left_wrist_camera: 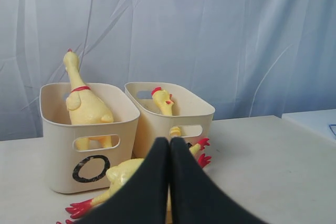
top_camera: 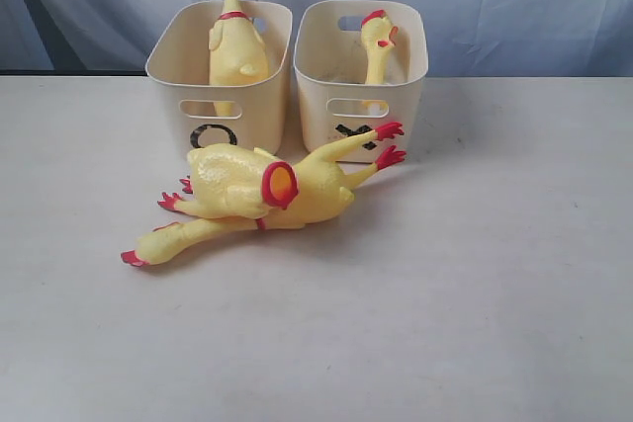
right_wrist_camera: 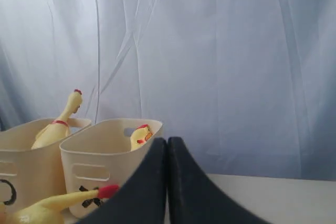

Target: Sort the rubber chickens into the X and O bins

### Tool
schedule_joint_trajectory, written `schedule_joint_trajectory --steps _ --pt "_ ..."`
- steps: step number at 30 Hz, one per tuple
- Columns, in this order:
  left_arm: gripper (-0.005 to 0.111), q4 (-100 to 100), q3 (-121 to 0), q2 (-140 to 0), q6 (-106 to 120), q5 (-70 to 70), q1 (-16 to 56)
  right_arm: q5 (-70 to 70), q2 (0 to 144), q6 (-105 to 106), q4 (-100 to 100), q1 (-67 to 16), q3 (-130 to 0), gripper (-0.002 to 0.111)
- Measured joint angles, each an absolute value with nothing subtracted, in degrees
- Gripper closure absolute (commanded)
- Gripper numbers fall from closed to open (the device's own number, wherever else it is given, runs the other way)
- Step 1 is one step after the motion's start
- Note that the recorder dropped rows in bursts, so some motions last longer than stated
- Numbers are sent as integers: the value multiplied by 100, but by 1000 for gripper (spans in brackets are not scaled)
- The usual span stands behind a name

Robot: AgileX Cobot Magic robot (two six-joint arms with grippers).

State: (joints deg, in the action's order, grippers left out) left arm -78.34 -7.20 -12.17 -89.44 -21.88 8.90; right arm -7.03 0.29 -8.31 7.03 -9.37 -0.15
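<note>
The O bin holds one rubber chicken standing neck-up. In the X bin to its right, another chicken shows its head. Two more chickens lie crossed on the table in front. One has its red feet by the X bin and its head at the lower left. The other lies over it. Neither gripper shows in the exterior view. My left gripper is shut and empty, facing the bins and a table chicken. My right gripper is shut and empty, near the X bin.
The bins stand side by side at the back of a white table, before a pale blue curtain. In the left wrist view a second pale surface adjoins the table's far side.
</note>
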Motion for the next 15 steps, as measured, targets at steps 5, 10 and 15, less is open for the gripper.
schedule_joint_trajectory --steps 5,10,15 --pt "107 -7834 -720 -1217 -8944 -2188 890 -1642 29 -2009 343 -937 -15 109" --pt "107 -7834 -720 -1217 -8944 -2188 890 -808 93 -3406 309 -937 -159 109" --pt "107 -7834 -720 -1217 -8944 -2188 890 244 848 -3650 705 -937 -1110 109"
